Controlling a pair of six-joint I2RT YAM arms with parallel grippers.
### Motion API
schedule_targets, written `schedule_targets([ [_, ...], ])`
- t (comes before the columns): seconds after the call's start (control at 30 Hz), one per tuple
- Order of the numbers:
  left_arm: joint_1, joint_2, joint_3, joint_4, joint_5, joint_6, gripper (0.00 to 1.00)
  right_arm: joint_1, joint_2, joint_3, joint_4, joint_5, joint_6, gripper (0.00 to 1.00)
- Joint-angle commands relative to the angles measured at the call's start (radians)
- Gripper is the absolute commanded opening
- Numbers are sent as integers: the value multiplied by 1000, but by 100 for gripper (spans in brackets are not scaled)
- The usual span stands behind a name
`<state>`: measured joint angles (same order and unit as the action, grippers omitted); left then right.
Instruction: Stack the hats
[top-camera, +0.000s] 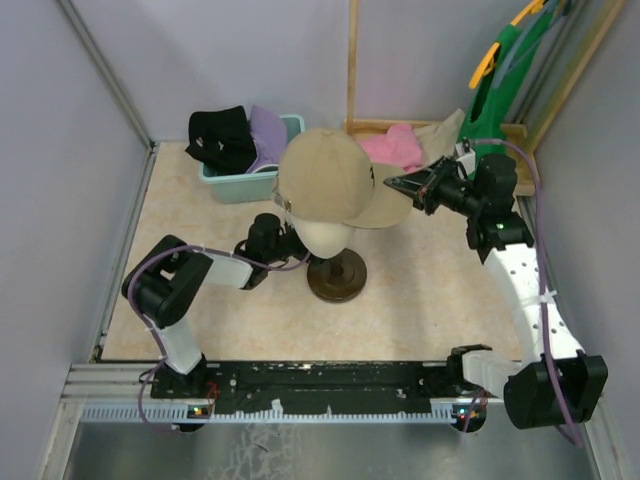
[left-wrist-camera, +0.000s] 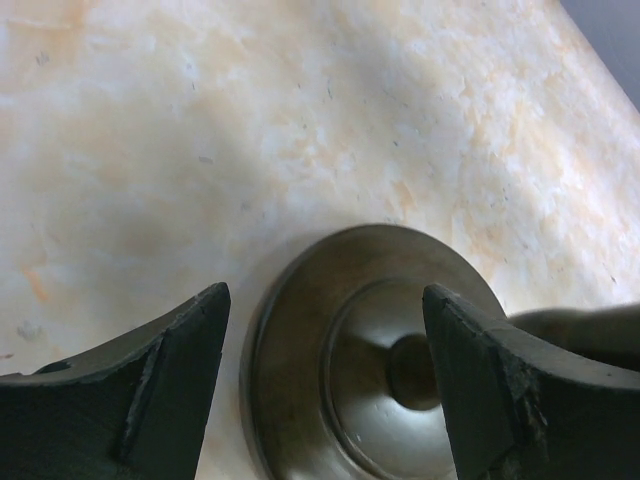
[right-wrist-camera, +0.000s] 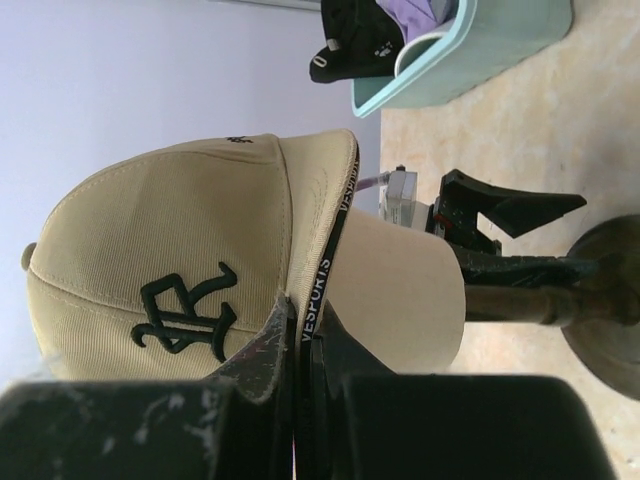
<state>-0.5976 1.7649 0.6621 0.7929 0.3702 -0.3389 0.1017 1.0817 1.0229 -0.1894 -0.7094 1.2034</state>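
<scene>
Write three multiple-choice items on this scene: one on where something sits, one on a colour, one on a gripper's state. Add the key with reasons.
1. Where is the tan cap?
A. inside a drawer
B. on the mannequin head
C. hanging on a hook

2. What colour is the cap lying beside the black cap in the teal bin?
A. purple
B. red
C. yellow

3. What is the state of the right gripper?
A. wide open in the air
B. shut on the tan cap's brim
C. shut on nothing

Key:
1 B: the cap covers the head on its stand.
2 A: a purple cap shows next to the black one.
3 B: the right wrist view shows the fingers pinching the brim's edge.
</scene>
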Motion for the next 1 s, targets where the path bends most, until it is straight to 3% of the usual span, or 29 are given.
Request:
schedule_targets([
  [0.0, -8, 62, 86, 42, 10, 25, 84, -2, 88, 52, -29, 96, -202, 0],
  [0.2, -5, 115, 154, 47, -19, 33, 84, -37, 129, 117, 10, 65, -243, 0],
  [0.33, -5, 109, 169, 32, -15, 32, 84, -51, 104, 162, -90, 21, -301, 0],
  [0.47, 5, 57, 135, 19, -46, 50, 84, -54, 26, 140, -138, 72, -381, 0],
  [0.77, 159, -98, 106, -91, -23, -42, 86, -54, -73, -107, 182, 80, -338, 0],
  [0.97, 231, -167, 143, -160, -20, -15, 86, -54, -96, -193, 337, 139, -358, 0],
])
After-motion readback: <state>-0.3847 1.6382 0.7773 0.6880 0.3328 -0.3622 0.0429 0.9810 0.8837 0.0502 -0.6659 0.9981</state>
